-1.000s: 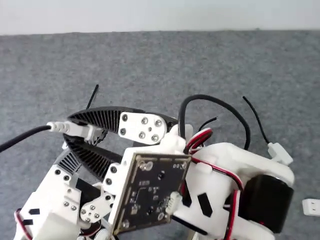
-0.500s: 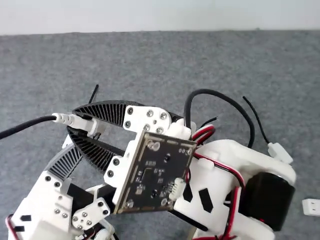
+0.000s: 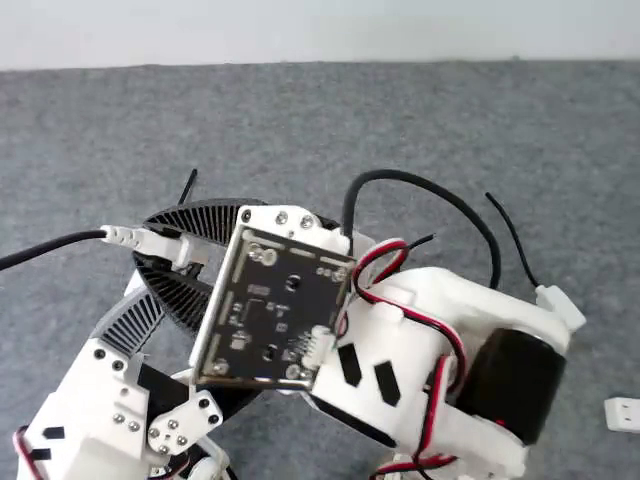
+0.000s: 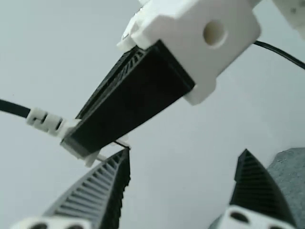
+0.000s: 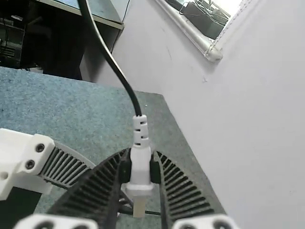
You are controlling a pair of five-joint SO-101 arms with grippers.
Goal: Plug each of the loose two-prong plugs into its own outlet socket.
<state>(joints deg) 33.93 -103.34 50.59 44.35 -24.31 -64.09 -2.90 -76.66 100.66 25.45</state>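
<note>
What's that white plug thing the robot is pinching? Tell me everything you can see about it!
The white plug looks like smooth plastic, with a ribbed collar where its black cable comes out. The right gripper is shut on it, one black ridged finger pressing each side, holding it over the grey table. The cable trails away to the side. Its prongs cannot be made out.
</note>
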